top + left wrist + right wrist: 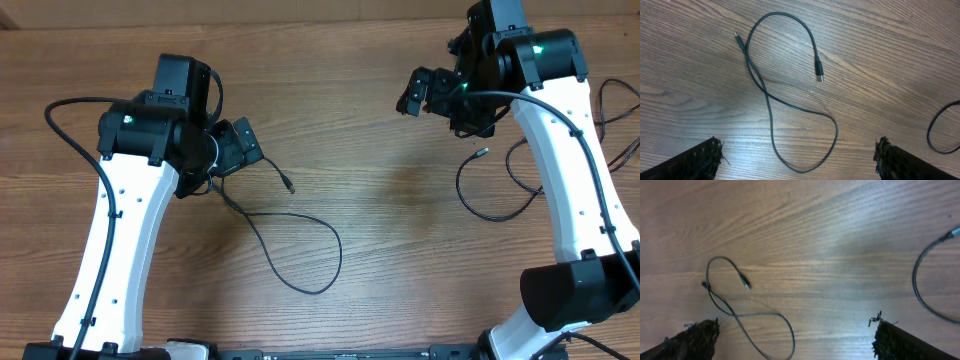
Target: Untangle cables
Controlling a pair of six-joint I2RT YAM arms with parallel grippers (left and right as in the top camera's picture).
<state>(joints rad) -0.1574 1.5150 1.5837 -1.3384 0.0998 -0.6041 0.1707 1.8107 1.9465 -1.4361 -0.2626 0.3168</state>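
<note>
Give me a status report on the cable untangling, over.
Left pincer and right pincer open, empty. Left cable loose, crossing itself; right cable apart from it, partly under the right arm. No obstruction seen.

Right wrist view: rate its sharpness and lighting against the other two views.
Right wrist view: softest of the three, the cable slightly blurred, a pale sheen across the table. Left wrist view: sharp, wood grain and the cable crisp, light even. Overhead view: clear, no strong glare.
</note>
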